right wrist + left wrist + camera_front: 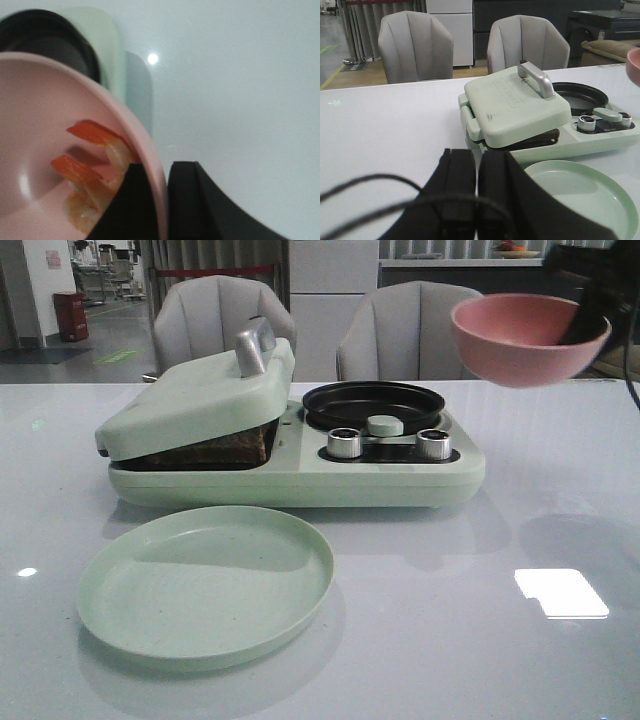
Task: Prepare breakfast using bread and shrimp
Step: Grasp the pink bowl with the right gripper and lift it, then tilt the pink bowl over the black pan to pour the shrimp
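Orange-pink shrimp point(92, 172), two or three, lie in one pink bowl point(528, 338) held aloft right of the green appliance point(296, 455). Bread point(225, 448) sits under its propped lid point(197, 398); slice count unclear. One green plate point(206, 585) in front, two knobs point(344, 443). Right gripper point(161, 200) pinches the bowl rim. Left gripper point(477, 192) raised, clenched, nothing held.

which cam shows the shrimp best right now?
Right wrist view: the shrimp lie inside the pink bowl, which the right gripper clamps by its rim. Front view shows only the bowl, held high. Left wrist view catches just a sliver of the bowl; no shrimp.
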Action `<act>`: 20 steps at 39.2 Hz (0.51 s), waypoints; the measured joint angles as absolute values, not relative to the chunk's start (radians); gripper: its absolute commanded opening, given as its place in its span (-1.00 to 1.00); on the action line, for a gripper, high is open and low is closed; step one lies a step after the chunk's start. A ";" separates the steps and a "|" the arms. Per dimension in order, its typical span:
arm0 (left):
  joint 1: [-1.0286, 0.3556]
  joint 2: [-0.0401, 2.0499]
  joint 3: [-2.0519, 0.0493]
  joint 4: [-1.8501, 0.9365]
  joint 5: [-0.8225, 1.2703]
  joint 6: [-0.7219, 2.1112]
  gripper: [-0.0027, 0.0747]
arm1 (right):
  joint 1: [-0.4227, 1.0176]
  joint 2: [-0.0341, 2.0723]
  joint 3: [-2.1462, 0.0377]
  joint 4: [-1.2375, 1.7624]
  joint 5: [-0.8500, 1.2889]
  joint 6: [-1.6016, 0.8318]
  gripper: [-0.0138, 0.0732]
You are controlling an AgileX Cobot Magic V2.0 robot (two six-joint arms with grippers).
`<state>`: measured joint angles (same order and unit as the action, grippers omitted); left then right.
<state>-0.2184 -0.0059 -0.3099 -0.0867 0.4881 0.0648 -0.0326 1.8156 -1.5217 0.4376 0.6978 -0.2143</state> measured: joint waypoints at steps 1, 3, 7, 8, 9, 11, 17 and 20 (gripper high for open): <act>-0.218 -0.006 -0.310 -0.087 0.488 0.065 -0.64 | -0.014 1.816 -1.537 0.438 0.692 -0.217 -0.36; -0.218 -0.006 -0.310 -0.087 0.488 0.065 -0.64 | 0.012 1.814 -1.554 0.440 0.671 -0.219 -0.36; -0.218 -0.006 -0.310 -0.087 0.488 0.065 -0.64 | 0.076 1.814 -1.570 0.444 0.594 -0.221 -0.36; -0.218 -0.006 -0.310 -0.087 0.488 0.065 -0.64 | 0.087 1.814 -1.570 0.446 0.566 -0.221 -0.36; -0.218 -0.006 -0.310 -0.087 0.488 0.065 -0.64 | 0.098 1.814 -1.570 0.446 0.551 -0.221 -0.36; -0.218 -0.006 -0.310 -0.087 0.488 0.065 -0.64 | 0.119 1.814 -1.570 0.446 0.491 -0.221 -0.36; -0.218 -0.006 -0.310 -0.087 0.488 0.065 -0.64 | 0.171 1.823 -1.570 0.451 0.335 -0.222 -0.36; -0.218 -0.006 -0.310 -0.087 0.488 0.065 -0.64 | 0.190 1.844 -1.571 0.454 0.250 -0.222 -0.36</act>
<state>-0.2184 -0.0059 -0.3099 -0.0874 0.4881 0.0648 0.1903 1.8439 -1.5707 0.4540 0.2504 -0.2218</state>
